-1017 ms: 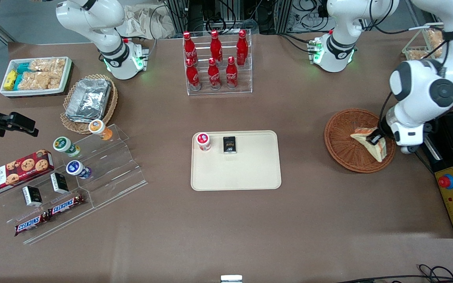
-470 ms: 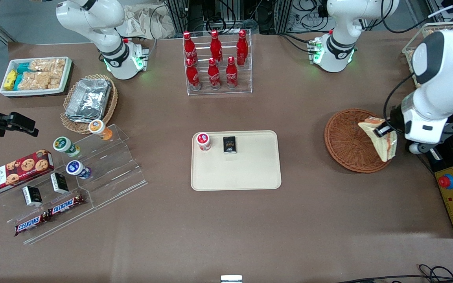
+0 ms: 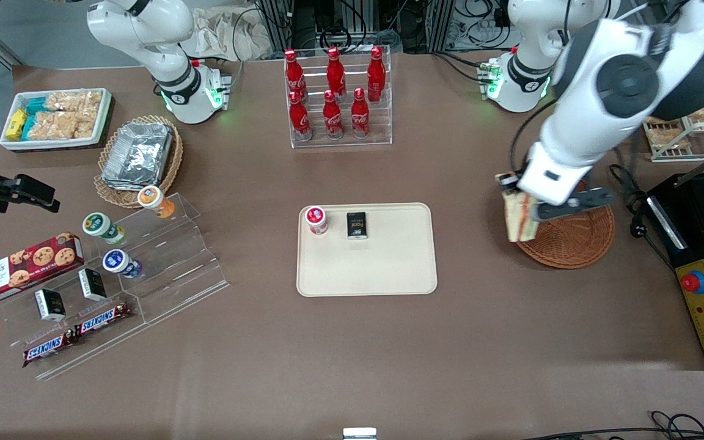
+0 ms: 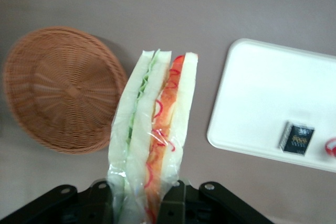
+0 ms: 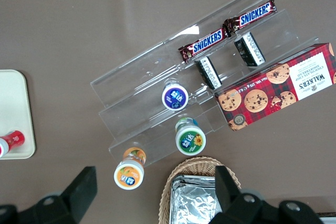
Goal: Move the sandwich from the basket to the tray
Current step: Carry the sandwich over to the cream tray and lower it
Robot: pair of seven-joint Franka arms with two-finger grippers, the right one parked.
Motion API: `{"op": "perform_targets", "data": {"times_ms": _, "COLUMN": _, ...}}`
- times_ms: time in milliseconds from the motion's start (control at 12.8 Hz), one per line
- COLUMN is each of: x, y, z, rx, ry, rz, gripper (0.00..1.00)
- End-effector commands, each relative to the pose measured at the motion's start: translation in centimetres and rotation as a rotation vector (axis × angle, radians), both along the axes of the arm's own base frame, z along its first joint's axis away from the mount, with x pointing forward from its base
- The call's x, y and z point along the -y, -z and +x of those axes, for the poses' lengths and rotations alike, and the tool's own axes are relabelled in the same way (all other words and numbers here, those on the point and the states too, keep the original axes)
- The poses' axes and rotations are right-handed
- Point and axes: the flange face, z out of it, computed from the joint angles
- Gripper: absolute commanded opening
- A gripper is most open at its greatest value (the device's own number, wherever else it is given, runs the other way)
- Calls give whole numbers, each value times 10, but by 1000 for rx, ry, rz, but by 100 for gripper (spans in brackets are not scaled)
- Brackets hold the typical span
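The end effector is clamped on the film-wrapped sandwich at its upper end, carrying it in the air above the wicker basket's rim, well apart from the tray. It looks light and soft; the film likely slippery, so a gentle pinch across the bread faces suits.

1. The left arm has glossy white rounded shells with dark grey circular joint caps.
2. Black cables loop beside its wrist.
3. Its hand has black fingers on a black body carrying round silver screws.
4. Green lights glow at its white base.
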Motion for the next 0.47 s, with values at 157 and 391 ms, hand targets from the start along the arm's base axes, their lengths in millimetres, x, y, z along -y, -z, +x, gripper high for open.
{"op": "perform_targets", "data": {"times_ms": 157, "x": 65, "y": 78, "z": 16, "rx": -44, "ry": 64, "rz": -31, "gripper": 0}}
{"op": "perform_targets", "data": {"times_ms": 391, "x": 105, "y": 140, "z": 14, "rx": -37, "ry": 62, "rz": -4, "gripper": 0}}
